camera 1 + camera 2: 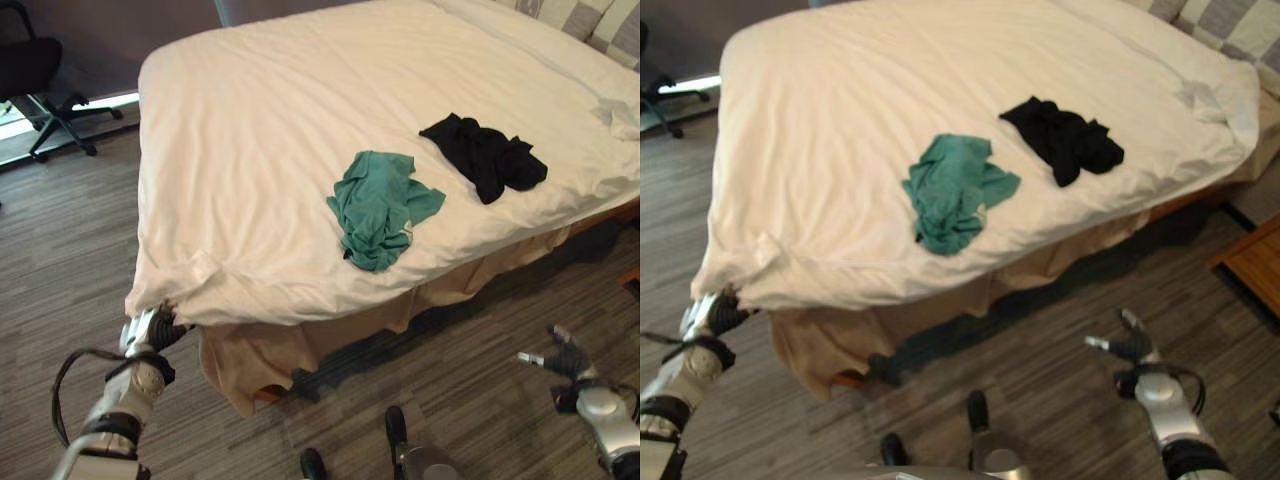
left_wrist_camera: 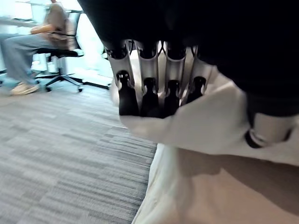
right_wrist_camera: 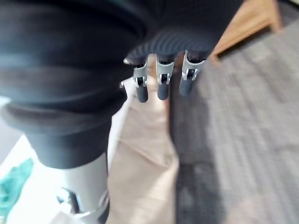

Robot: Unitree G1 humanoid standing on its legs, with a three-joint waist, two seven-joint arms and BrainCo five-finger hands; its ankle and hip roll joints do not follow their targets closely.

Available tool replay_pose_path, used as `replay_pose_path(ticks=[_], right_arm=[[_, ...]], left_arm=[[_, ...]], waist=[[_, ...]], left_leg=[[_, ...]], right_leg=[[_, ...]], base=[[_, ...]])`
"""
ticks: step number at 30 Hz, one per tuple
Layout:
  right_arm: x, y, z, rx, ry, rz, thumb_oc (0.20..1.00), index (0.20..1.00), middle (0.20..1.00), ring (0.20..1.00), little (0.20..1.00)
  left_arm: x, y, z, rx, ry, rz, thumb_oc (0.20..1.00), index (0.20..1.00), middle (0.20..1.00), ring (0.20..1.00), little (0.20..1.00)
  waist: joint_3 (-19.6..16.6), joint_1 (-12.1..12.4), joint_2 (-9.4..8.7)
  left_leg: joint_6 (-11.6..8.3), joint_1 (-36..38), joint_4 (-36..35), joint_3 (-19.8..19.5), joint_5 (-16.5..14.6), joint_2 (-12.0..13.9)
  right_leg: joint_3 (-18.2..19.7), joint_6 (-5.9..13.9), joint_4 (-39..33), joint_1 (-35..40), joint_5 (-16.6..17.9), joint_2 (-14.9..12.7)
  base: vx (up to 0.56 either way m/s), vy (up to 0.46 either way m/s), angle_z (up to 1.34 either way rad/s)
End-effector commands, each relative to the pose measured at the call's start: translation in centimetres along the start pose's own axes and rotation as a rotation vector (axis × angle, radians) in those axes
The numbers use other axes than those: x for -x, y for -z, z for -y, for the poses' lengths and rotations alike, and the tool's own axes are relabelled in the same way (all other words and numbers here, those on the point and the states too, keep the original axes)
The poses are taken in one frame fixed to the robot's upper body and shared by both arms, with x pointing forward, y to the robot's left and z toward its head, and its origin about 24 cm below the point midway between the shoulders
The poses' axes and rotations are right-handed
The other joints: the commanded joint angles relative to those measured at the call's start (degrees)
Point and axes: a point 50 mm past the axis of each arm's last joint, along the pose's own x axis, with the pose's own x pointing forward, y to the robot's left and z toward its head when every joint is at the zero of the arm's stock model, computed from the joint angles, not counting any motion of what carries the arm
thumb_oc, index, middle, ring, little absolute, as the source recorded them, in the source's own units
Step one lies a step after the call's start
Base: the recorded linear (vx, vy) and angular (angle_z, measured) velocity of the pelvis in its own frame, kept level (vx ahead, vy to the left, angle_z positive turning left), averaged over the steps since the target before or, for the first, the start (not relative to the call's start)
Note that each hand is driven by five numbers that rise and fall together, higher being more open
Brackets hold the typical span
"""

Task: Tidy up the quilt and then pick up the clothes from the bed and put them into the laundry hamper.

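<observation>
A white quilt (image 1: 300,120) covers the bed. On it, near the side edge, lie a crumpled green garment (image 1: 378,208) and, further up the bed, a black garment (image 1: 487,155). My left hand (image 1: 150,330) is at the quilt's near corner. In the left wrist view its fingers (image 2: 149,98) curl over the quilt's edge (image 2: 201,126), with the thumb under the cloth. My right hand (image 1: 1130,348) hovers over the floor beside the bed, fingers (image 3: 161,84) relaxed and holding nothing.
A beige bed skirt (image 1: 260,360) hangs below the quilt. A black office chair (image 1: 45,90) stands past the bed's foot. A seated person (image 2: 28,46) is further off. Wooden furniture (image 1: 1255,260) stands at the right. Checked pillows (image 1: 590,20) lie at the head.
</observation>
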Motion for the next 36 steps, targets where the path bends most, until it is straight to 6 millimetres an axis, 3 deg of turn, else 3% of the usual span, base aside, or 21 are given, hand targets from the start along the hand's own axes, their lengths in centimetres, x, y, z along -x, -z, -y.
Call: replay_pose_path(ticks=[1,3,4,5,6,7,8,9,11,12,15,16,18,21,22,23,26,31,32,34,36], right_arm=[[-2.0,-5.4,0.9,-0.048,0.059,0.222,0.200,0.200,0.200,0.200,0.200],[-2.9,-9.8,0.9,-0.040,0.070,0.372,0.200,0.200,0.200,0.200,0.200],[-3.8,-14.9,0.7,-0.053,0.072,0.514,0.200,0.200,0.200,0.200,0.200],[-3.9,-15.0,0.7,-0.053,0.072,0.516,0.200,0.200,0.200,0.200,0.200],[-4.3,-19.3,0.6,-0.068,0.065,0.622,0.200,0.200,0.200,0.200,0.200],[-4.3,-19.4,0.6,-0.068,0.065,0.624,0.200,0.200,0.200,0.200,0.200],[-4.4,-21.9,0.3,-0.074,0.057,0.683,0.200,0.200,0.200,0.200,0.200],[-4.2,-26.4,0.8,-0.117,0.061,0.778,0.200,0.200,0.200,0.200,0.200],[-4.1,-28.2,1.1,-0.122,0.069,0.813,0.200,0.200,0.200,0.200,0.200],[-3.7,-31.6,1.9,-0.147,0.081,0.871,0.200,0.200,0.200,0.200,0.200],[-3.3,-34.3,2.0,-0.192,0.070,0.906,0.200,0.200,0.200,0.200,0.200],[-3.3,-34.3,2.0,-0.192,0.070,0.906,0.200,0.200,0.200,0.200,0.200],[-3.5,-34.8,-1.0,-0.221,-0.029,0.876,0.200,0.200,0.200,0.200,0.200],[-3.5,-34.0,-6.1,-0.235,-0.170,0.813,0.200,0.200,0.200,0.200,0.200],[-3.5,-34.0,-6.1,-0.235,-0.170,0.813,0.200,0.200,0.200,0.200,0.200],[-3.4,-32.4,-9.9,-0.246,-0.278,0.740,0.200,0.200,0.200,0.200,0.200],[-2.4,-28.6,-15.9,-0.248,-0.461,0.609,0.200,0.200,0.200,0.200,0.200],[4.3,-25.8,-23.6,-0.292,-0.944,0.611,0.200,0.200,0.200,0.200,0.200],[4.3,-25.8,-23.6,-0.292,-0.944,0.611,0.200,0.200,0.200,0.200,0.200],[8.5,-27.2,-23.3,-0.344,-1.183,0.776,0.200,0.200,0.200,0.200,0.200],[9.2,-28.2,-22.2,-0.376,-1.201,0.848,0.200,0.200,0.200,0.200,0.200]], left_arm=[[5.2,10.2,1.5,0.147,0.014,-0.426,1.000,1.000,1.000,1.000,1.000],[5.9,10.2,3.2,0.318,-0.017,-0.455,1.000,1.000,1.000,1.000,1.000],[6.3,9.1,5.5,0.413,0.019,-0.434,1.000,1.000,1.000,1.000,1.000],[6.3,9.1,5.5,0.415,0.018,-0.435,1.000,1.000,1.000,1.000,1.000],[6.5,8.1,7.2,0.462,0.061,-0.414,1.000,1.000,1.000,1.000,1.000],[6.5,8.1,7.2,0.463,0.061,-0.414,1.000,1.000,1.000,1.000,1.000],[6.5,7.3,8.2,0.478,0.096,-0.392,1.000,1.000,1.000,1.000,1.000],[6.4,5.6,9.7,0.489,0.152,-0.350,1.000,1.000,1.000,1.000,1.000],[6.3,5.0,10.2,0.494,0.167,-0.340,1.000,1.000,1.000,1.000,1.000],[5.6,3.2,10.8,0.477,0.196,-0.292,1.000,1.000,1.000,1.000,1.000],[4.7,0.7,11.1,0.435,0.229,-0.199,1.000,1.000,1.000,1.000,1.000],[4.6,0.7,11.1,0.436,0.229,-0.198,1.000,1.000,1.000,1.000,1.000],[3.3,-2.5,10.7,0.407,0.229,-0.092,1.000,1.000,1.000,1.000,1.000],[2.7,-4.7,10.6,0.369,0.232,-0.020,1.000,1.000,1.000,1.000,1.000],[2.7,-4.7,10.6,0.369,0.232,-0.021,1.000,1.000,1.000,1.000,1.000],[2.5,-5.9,10.7,0.368,0.237,0.016,1.000,1.000,1.000,1.000,1.000],[2.5,-7.5,11.1,0.384,0.249,0.054,1.000,1.000,1.000,1.000,1.000],[2.9,-8.7,12.0,0.373,0.285,0.097,1.000,1.000,1.000,1.000,1.000],[2.9,-8.7,12.0,0.373,0.285,0.097,1.000,1.000,1.000,1.000,1.000],[3.1,-8.8,12.3,0.386,0.304,0.103,1.000,1.000,1.000,1.000,1.000],[3.1,-8.8,12.3,0.391,0.304,0.101,1.000,1.000,1.000,1.000,1.000]], waist=[[0.75,6.70,-3.96],[1.43,8.77,-4.28],[2.84,11.01,-4.66],[2.70,10.83,-4.72],[4.24,12.95,-4.98],[4.11,12.80,-5.04],[5.13,13.90,-5.04],[7.11,15.82,-5.16],[7.72,16.21,-5.03],[9.88,17.84,-4.79],[12.04,19.00,-3.78],[11.90,18.86,-3.81],[14.34,19.93,-2.47],[15.41,20.05,-1.49],[15.40,20.04,-1.50],[15.87,20.05,-0.93],[16.38,19.56,-0.50],[15.34,18.25,-1.54],[15.34,18.25,-1.53],[14.28,17.03,-2.67],[14.06,16.50,-3.00]], left_leg=[[-2.27,0.59,0.08,-1.37,2.14,1.26],[-2.13,0.13,0.08,-2.57,2.32,1.35],[-1.91,-1.46,0.08,-4.17,2.93,1.28],[-1.88,-1.79,0.08,-4.24,3.13,1.21],[-1.76,-3.18,0.08,-5.56,3.64,1.08],[-1.73,-3.50,0.08,-5.62,3.83,1.00],[-1.72,-4.49,0.08,-6.34,4.24,0.89],[-1.81,-6.83,0.08,-7.77,5.25,0.69],[-1.90,-7.94,0.08,-8.32,5.67,0.67],[-2.40,-10.59,0.08,-9.51,6.65,0.77],[-3.14,-14.20,0.08,-11.34,7.77,1.01],[-3.10,-14.51,0.08,-11.45,7.93,0.93],[-3.58,-17.86,0.08,-12.84,9.04,1.10],[-3.43,-19.53,0.08,-13.32,9.52,1.16],[-3.43,-19.54,0.08,-13.32,9.52,1.16],[-3.13,-19.89,0.08,-13.08,9.70,0.94],[-2.66,-19.00,0.08,-12.34,9.66,0.50],[-2.28,-16.34,0.11,-11.02,8.18,0.31],[-2.28,-16.34,0.11,-11.02,8.18,0.31],[-2.19,-14.06,0.23,-9.87,7.10,0.10],[-2.10,-13.58,0.25,-9.47,6.87,0.00]], right_leg=[[-2.73,7.54,-0.34,-0.38,2.04,-6.90],[-3.58,7.48,-0.34,-0.24,1.86,-7.00],[-4.24,7.37,-0.34,-0.97,2.17,-7.04],[-4.29,7.35,-0.34,-1.26,2.29,-7.12],[-4.95,7.20,-0.34,-1.87,2.45,-7.08],[-4.99,7.18,-0.34,-2.15,2.57,-7.16],[-5.50,7.09,-0.34,-2.63,2.67,-7.32],[-6.36,6.98,-0.34,-3.93,2.93,-7.53],[-6.83,6.92,-0.34,-4.61,2.99,-7.58],[-8.18,6.84,-0.34,-6.08,3.22,-7.90],[-10.44,6.73,-0.34,-7.72,3.43,-8.38],[-10.54,6.73,-0.34,-7.95,3.52,-8.46],[-13.10,6.77,0.19,-9.52,3.54,-9.13],[-13.92,6.54,1.25,-11.01,3.12,-9.55],[-13.92,6.54,1.27,-11.03,3.11,-9.55],[-13.87,6.32,2.38,-11.81,2.66,-9.73],[-13.38,6.16,3.40,-12.05,2.17,-9.93],[-12.00,6.21,2.50,-10.07,1.96,-9.97],[-12.00,6.21,2.50,-10.07,1.96,-9.97],[-10.90,6.30,2.15,-8.44,1.30,-9.69],[-10.40,6.35,2.14,-8.40,1.30,-9.70]], base=[[0.01,0.025,0.14],[-0.06,-0.005,0.34],[-0.12,-0.021,0.55],[-0.16,-0.039,0.57],[-0.08,-0.020,0.70],[-0.11,-0.023,0.61],[-0.15,-0.019,0.50],[-0.17,-0.018,0.55],[-0.12,-0.015,0.57],[-0.09,-0.018,0.45],[-0.12,-0.024,0.35],[-0.07,-0.037,0.49],[-0.10,-0.060,0.57],[-0.05,-0.012,0.33],[-0.02,0.017,0.11],[-0.02,0.030,0.07],[0.00,0.045,0.00],[0.03,0.026,-0.11],[0.08,0.007,-0.19],[0.08,0.013,-0.20],[0.03,0.016,-0.19]])
